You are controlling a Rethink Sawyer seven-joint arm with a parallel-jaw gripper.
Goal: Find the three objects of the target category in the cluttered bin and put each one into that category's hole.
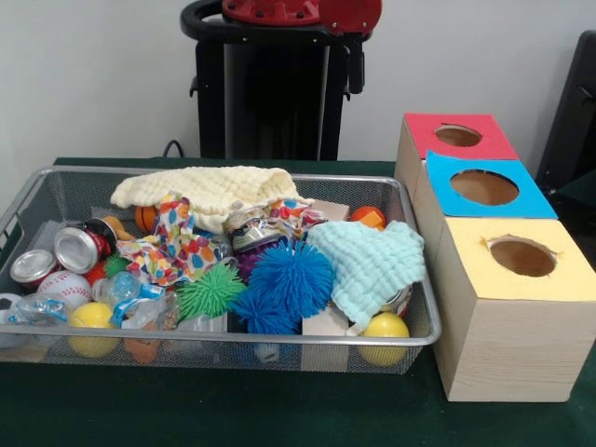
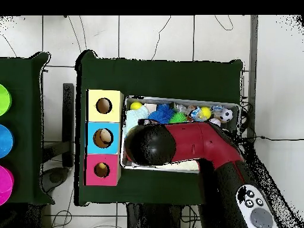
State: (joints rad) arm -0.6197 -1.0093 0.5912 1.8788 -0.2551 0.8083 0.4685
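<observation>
Bin [image 1: 414, 340] lies beneath the arm [image 2: 202, 142]; pincer hidden.

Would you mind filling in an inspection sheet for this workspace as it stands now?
Surface: dark green table, bare in front of the bin.
Job's things: wire bin full; red box farthest from the front camera, hole open; no plush toy plainly seen.
Clutter: yellow cloth, patterned cloth, mint cloth, blue spiky ball, green spiky ball, yellow balls, baseball, cans.
Gripper: hidden; the arm lies over the bin in the overhead view.
Cables: several on the floor.
Surroundings: blue box, yellow box; pedestal.
</observation>
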